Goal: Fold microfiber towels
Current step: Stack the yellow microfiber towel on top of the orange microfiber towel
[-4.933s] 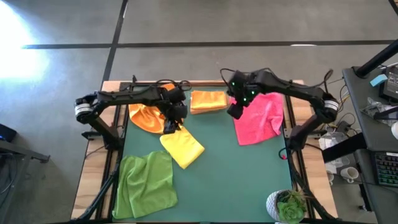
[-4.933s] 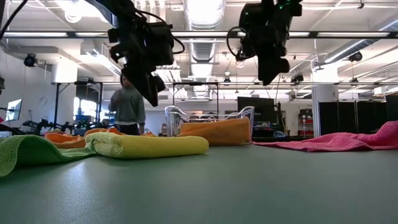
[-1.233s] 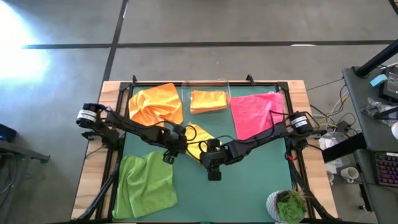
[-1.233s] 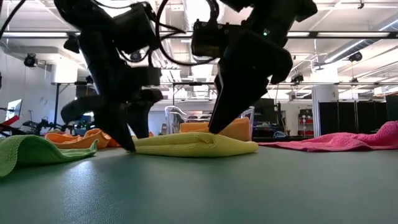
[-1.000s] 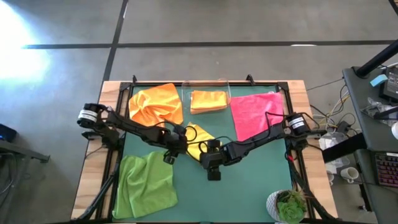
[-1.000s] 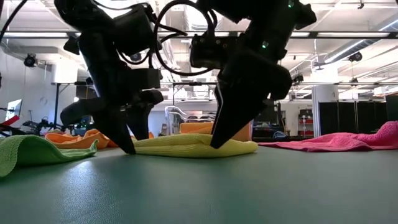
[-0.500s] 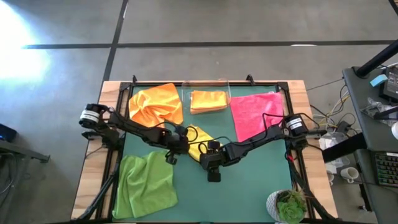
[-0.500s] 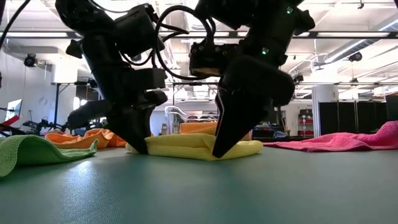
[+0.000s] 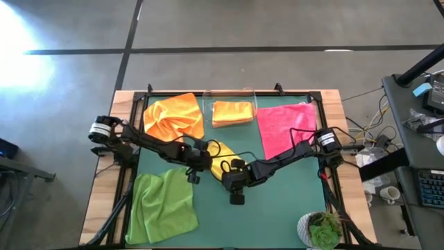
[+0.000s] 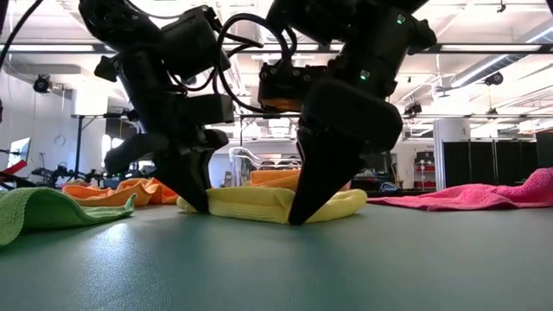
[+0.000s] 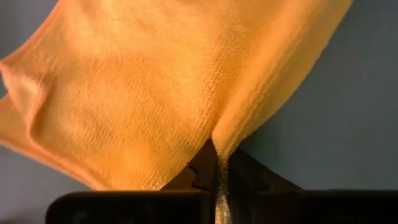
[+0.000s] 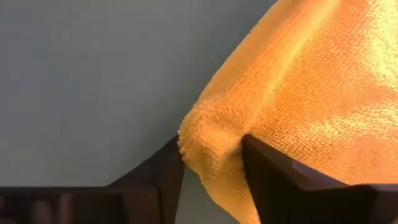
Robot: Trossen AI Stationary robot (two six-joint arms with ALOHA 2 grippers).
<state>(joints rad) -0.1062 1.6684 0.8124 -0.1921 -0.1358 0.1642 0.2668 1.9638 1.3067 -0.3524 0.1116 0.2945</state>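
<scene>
The yellow towel (image 9: 220, 157) lies folded at the middle of the green table, its underside on the mat. My left gripper (image 9: 193, 171) stands at its near left corner, shut on the cloth (image 11: 155, 93). My right gripper (image 9: 233, 183) stands at its near right corner (image 12: 298, 81), fingers closed in on the cloth. In the low view both grippers (image 10: 197, 204) (image 10: 298, 216) point steeply down at the towel's near edge (image 10: 251, 206). My left gripper (image 11: 216, 163) pinches a raised ridge of the yellow towel at its near left corner (image 11: 225, 138) between its two fingers. It comes slanting down from the near left. The rest of the towel lies on the table. My right gripper (image 12: 211, 163) has the towel's near right corner (image 12: 208, 134) bunched between its two fingers, the cloth touching both. The fingers (image 12: 163, 171) slant down from the near right. The corner rests at the table; the towel lies flat beyond it.
A spread orange towel (image 9: 175, 114) lies at the far left, a folded orange one (image 9: 232, 111) in the clear bin at the far middle, a pink one (image 9: 286, 126) at the far right, a green one (image 9: 164, 205) at the near left. A potted plant (image 9: 319, 229) stands near right.
My left gripper has shut on the yellow towel's near left corner, rolling a little. My right gripper has sunk toward the table and its fingers have closed in on the near right corner. The towel's near edge has bunched up between them.
</scene>
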